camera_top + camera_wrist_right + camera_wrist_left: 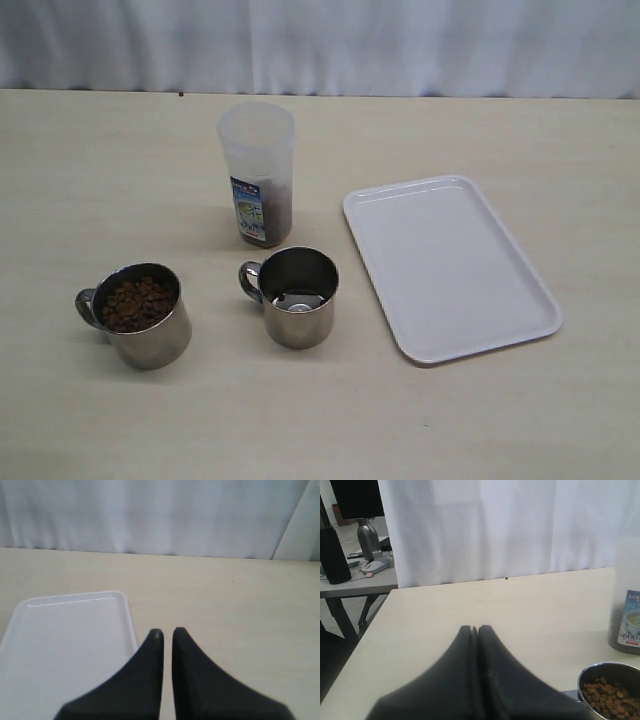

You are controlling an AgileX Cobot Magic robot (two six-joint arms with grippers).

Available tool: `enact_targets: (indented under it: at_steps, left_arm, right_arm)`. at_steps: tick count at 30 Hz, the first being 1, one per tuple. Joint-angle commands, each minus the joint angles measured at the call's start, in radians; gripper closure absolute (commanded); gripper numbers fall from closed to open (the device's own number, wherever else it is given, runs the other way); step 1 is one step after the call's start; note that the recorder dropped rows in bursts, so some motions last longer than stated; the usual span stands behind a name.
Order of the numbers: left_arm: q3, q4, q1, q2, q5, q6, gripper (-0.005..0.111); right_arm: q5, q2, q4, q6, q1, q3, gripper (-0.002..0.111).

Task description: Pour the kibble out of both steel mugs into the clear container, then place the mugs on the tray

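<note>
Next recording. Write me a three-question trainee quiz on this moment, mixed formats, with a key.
1. True or false: the clear container already holds some kibble.
2. Which steel mug is full of kibble? A. the one farther from the white tray; B. the one beside the tray; C. both.
3. Fill in: the left gripper and the right gripper are both ____, holding nothing.
Key: 1 true. 2 A: the left mug is full, while the middle mug shows its bare bottom. 3 shut.
</note>
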State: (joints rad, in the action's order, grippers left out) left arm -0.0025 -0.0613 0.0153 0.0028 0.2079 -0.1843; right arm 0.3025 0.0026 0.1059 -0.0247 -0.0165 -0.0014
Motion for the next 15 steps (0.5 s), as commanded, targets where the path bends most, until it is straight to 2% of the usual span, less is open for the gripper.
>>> enact_targets:
  at_steps: [1, 6, 12, 15]
  left_arm:
    - [0.002, 0.000, 0.008, -0.003, -0.012, 0.002, 0.107]
    - [0.002, 0.000, 0.008, -0.003, -0.012, 0.002, 0.107]
    - [0.002, -0.002, 0.008, -0.003, -0.012, 0.002, 0.107]
    - [0.002, -0.002, 0.008, -0.003, -0.012, 0.002, 0.107]
  right_arm:
    - [-0.053, -0.003, -0.062, 0.025, -0.100, 0.001, 0.103]
    - [-0.107, -0.003, -0.066, 0.025, -0.115, 0.001, 0.103]
    - [-0.141, -0.003, -0.026, -0.133, -0.113, 0.001, 0.103]
    - [-0.120, -0.003, -0.019, -0.147, -0.084, 0.001, 0.103]
